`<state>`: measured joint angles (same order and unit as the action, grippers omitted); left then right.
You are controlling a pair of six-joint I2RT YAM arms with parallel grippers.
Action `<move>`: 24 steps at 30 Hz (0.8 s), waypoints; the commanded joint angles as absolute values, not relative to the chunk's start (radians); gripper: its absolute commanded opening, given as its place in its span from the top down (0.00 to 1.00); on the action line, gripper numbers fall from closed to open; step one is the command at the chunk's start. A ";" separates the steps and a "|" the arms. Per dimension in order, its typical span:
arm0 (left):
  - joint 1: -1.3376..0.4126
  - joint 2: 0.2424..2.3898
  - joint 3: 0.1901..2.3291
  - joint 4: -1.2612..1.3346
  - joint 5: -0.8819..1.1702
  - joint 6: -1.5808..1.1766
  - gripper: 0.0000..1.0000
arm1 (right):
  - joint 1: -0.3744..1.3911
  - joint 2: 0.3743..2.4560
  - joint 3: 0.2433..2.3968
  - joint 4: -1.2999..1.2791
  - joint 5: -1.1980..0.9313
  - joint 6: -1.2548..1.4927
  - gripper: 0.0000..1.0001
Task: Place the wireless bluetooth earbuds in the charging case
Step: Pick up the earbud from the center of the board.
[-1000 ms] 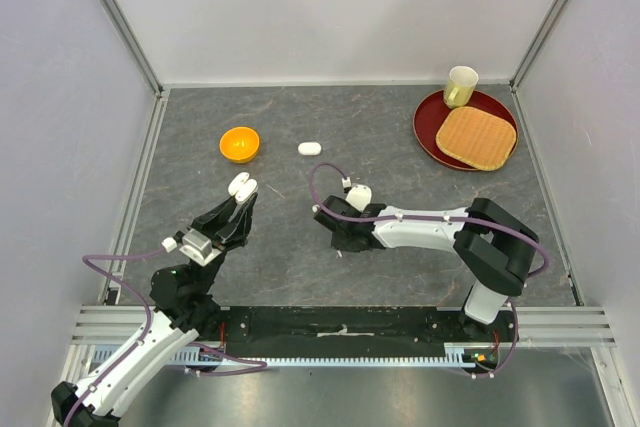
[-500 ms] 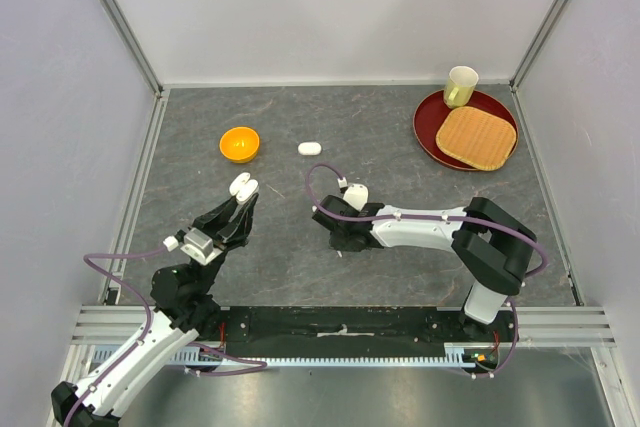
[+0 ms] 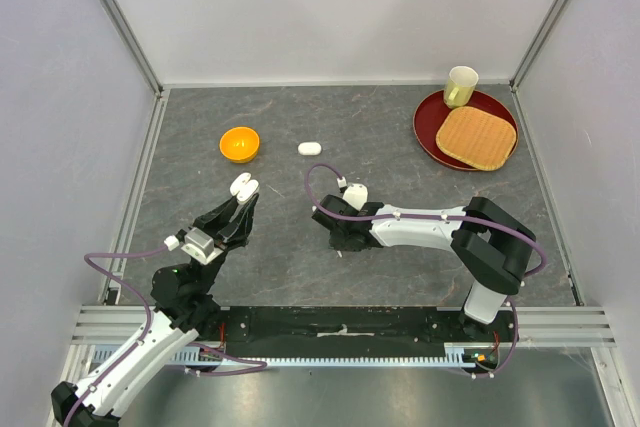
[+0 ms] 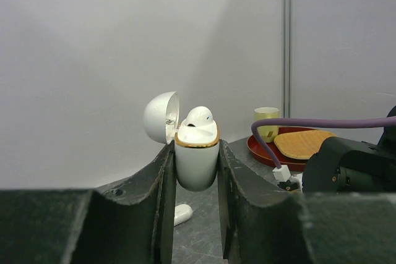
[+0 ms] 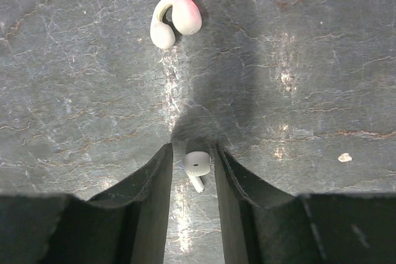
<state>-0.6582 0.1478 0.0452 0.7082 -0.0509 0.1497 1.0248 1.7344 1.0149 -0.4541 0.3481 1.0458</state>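
Clearly, the left gripper (image 4: 196, 148) is closed on the white charging case (image 4: 197, 168) and holds it upright in the air, with the lid open and one seated earbud (image 4: 199, 117) on top. The right gripper (image 5: 192, 151) is down at the grey worktop (image 5: 309, 60). Its jaws stand narrowly apart around a loose earbud (image 5: 197, 165), which lies between the fingers without touching them.

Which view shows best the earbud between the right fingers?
The right wrist view: the earbud lies on the table between the right gripper's open fingers, its stem plain. The top view gives at best a white speck there; the left wrist view does not show it.
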 commanded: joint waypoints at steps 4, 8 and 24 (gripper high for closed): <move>-0.655 0.147 -0.003 0.729 -0.067 0.178 0.98 | 1.025 1.756 1.011 -0.522 0.341 1.045 0.60; -0.655 0.149 -0.003 0.730 -0.067 0.183 0.98 | 1.025 1.749 1.011 -0.528 0.348 1.043 0.60; -0.655 0.160 -0.003 0.732 -0.071 0.189 0.98 | 1.028 1.736 1.019 -0.541 0.344 1.022 0.55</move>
